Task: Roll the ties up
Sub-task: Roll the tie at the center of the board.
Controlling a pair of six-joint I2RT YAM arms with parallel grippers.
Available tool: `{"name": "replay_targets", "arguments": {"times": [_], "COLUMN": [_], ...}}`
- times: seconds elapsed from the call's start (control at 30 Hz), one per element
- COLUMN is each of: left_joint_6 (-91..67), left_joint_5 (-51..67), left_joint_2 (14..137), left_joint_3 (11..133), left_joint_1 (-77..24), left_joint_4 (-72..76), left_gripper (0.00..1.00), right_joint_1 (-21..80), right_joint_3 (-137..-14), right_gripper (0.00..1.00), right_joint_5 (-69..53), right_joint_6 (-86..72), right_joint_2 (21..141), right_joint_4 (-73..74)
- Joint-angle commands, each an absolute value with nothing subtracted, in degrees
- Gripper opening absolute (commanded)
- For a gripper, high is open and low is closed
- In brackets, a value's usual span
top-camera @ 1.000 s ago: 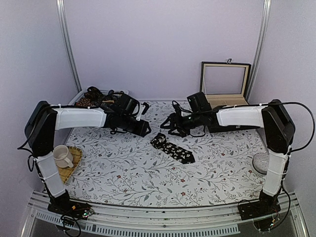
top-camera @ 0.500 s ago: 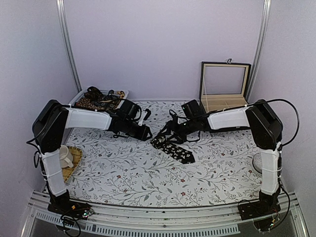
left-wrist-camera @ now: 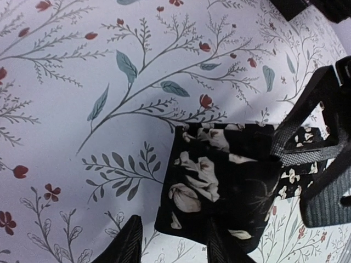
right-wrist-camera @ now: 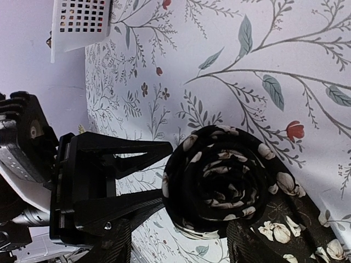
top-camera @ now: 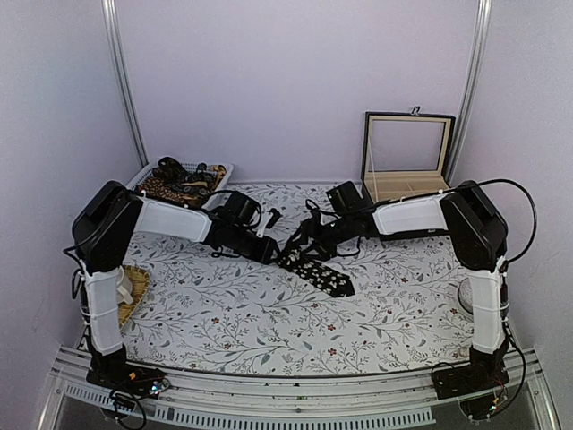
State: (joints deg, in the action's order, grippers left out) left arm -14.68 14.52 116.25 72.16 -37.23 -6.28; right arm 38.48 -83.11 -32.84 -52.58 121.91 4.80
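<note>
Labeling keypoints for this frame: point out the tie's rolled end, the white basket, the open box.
tie's rolled end (right-wrist-camera: 214, 183), right wrist view, centre of the spiral.
white basket (right-wrist-camera: 82, 19), right wrist view, perforated wall.
open box (top-camera: 403, 185), top view, tan base interior.

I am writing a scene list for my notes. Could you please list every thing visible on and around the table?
tie: one, black with pale flowers, table middle, far end rolled
other ties: number unclear, brown and black, heaped in basket
basket: one, white, back left
box: one, dark with tan inside, lid open, back right
woven mat: one, straw-coloured, left edge, partly hidden
round object: one, grey, right edge, partly hidden
tablecloth: one, white, floral print
left gripper: black, open, at the roll
right gripper: black, open, straddling the roll
</note>
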Motion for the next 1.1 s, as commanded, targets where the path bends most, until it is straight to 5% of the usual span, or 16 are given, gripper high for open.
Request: {"name": "replay_targets", "arguments": {"times": [0.0, 0.33, 0.6, 0.7, 0.9, 1.07], "left_joint_6": [-15.1, -15.5, -13.9, -12.1, 5.3, 29.7], "left_joint_5": [15.9, 14.0, 13.3, 13.2, 20.4, 25.6], "left_joint_2": [117.5, 115.4, 113.3, 110.7, 110.6, 114.7], "left_joint_3": [72.9, 72.9, 72.5, 72.2, 76.8, 81.4], "left_joint_1": [-38.7, -39.0, -38.9, -38.4, -38.0, -37.8], "left_joint_4": [-4.7, -3.4, -3.8, -4.0, -9.8, -18.6], "left_gripper": [0.39, 0.46, 0.55, 0.63, 0.95, 1.00], "right_joint_1": [38.8, 38.7, 38.0, 37.7, 37.6, 36.7], "right_joint_3": [-84.7, -83.8, -83.9, -83.4, -82.4, -79.8], "right_gripper": [0.58, 0.57, 0.39, 0.35, 0.34, 0.34], "right_joint_5": [-31.1, -24.9, -23.4, -23.7, -24.1, -24.9], "right_joint_6": [-51.8, -48.4, -46.8, -46.3, -44.7, -44.4], "right_joint_2": [127.1, 125.7, 126.3, 126.1, 125.7, 125.2], "right_joint_4": [6.8, 9.8, 11.0, 11.0, 11.8, 10.7]}}
